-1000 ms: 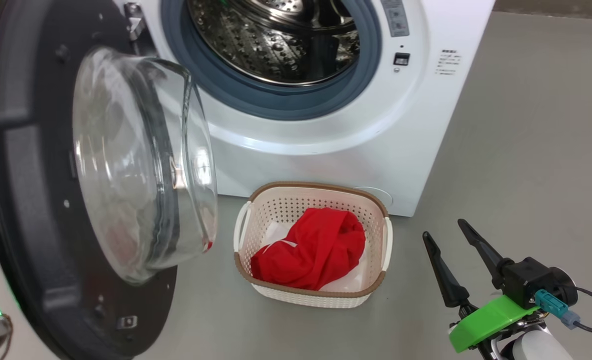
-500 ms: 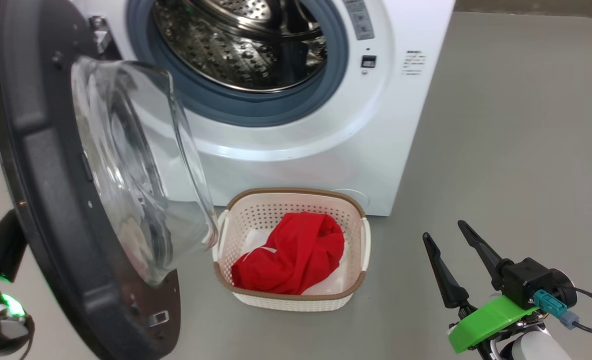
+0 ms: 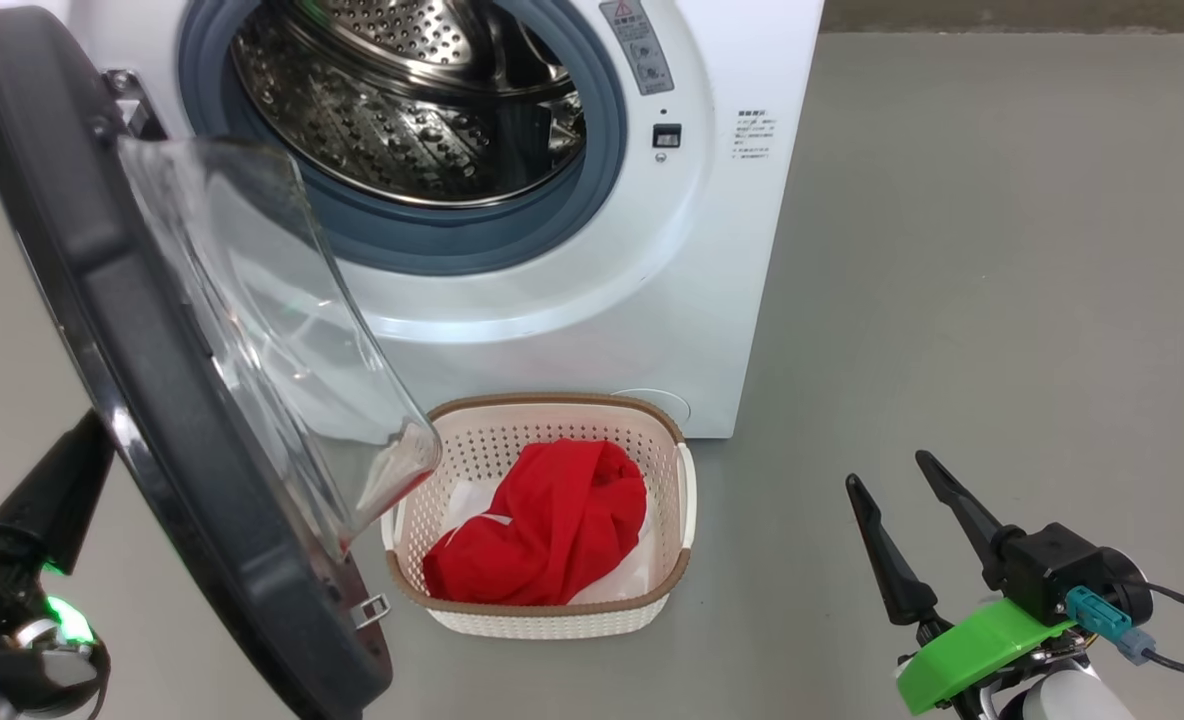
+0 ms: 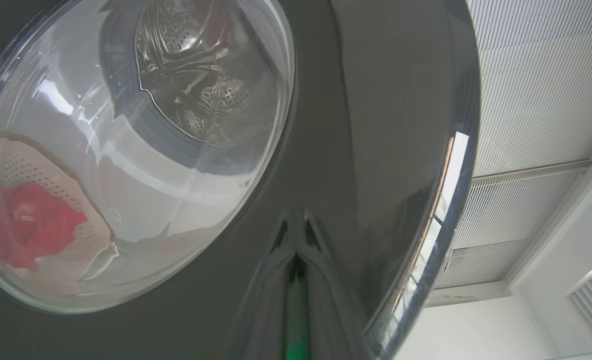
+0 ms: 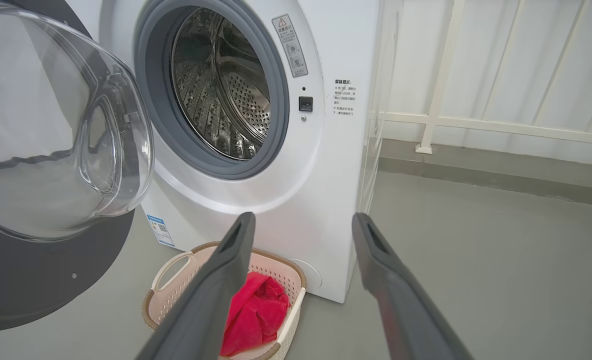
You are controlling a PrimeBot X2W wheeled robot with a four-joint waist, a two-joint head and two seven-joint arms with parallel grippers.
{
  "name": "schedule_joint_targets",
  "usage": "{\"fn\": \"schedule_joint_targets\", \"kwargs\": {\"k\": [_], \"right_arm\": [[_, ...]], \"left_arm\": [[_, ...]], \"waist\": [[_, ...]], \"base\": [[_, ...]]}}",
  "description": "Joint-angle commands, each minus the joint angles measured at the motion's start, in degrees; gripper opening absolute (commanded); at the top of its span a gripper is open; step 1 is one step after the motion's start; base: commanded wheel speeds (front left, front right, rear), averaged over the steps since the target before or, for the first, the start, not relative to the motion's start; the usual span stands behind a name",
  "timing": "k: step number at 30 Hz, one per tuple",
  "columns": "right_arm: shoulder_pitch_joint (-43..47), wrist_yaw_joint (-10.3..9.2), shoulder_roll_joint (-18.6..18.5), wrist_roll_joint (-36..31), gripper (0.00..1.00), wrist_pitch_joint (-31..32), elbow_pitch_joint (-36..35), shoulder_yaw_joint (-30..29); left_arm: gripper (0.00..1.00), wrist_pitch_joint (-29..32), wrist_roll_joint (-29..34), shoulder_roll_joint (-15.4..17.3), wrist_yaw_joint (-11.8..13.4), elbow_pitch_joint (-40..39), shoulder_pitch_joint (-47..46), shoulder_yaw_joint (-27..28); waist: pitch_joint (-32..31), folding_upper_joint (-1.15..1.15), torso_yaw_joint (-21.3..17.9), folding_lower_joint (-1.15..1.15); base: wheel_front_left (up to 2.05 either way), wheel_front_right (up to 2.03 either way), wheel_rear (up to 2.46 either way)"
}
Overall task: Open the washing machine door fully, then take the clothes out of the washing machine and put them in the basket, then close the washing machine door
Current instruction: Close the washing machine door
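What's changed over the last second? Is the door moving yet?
The washing machine door has swung partway toward shut, its glass now overlapping the left rim of the basket in the head view. The left tool behind it has followed, pushing. The head camera panned too, so the leftward shift of the washing machine is not real. The clothes stay in the basket, and the right tool stays open and idle.
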Motion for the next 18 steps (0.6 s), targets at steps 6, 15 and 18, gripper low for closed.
{"fn": "schedule_joint_targets", "kwargs": {"k": [6, 15, 18], "right_arm": [[-0.2, 0.28, 0.1, 0.3, 1.00, -0.4, -1.0, 1.0], [0.1, 0.28, 0.1, 0.4, 1.00, -0.4, -1.1, 0.9], [0.0, 0.28, 0.1, 0.2, 1.00, -0.4, -1.2, 0.8]], "left_arm": [[0.00, -1.1, -0.3, 1.0, -2.3, -1.1, 1.5, -0.1], [1.00, -10.1, 9.5, 2.4, -9.8, -1.3, 4.7, 0.4], [1.00, -15.7, 16.1, 3.5, -13.6, -0.4, 6.5, 0.2]], "waist": [[-0.7, 0.00, -0.4, 0.00], [0.0, 0.00, 0.5, 0.00], [0.2, 0.00, 0.9, 0.00]], "base": [[0.00, 0.00, 0.00], [0.00, 0.00, 0.00], [0.00, 0.00, 0.00]]}}
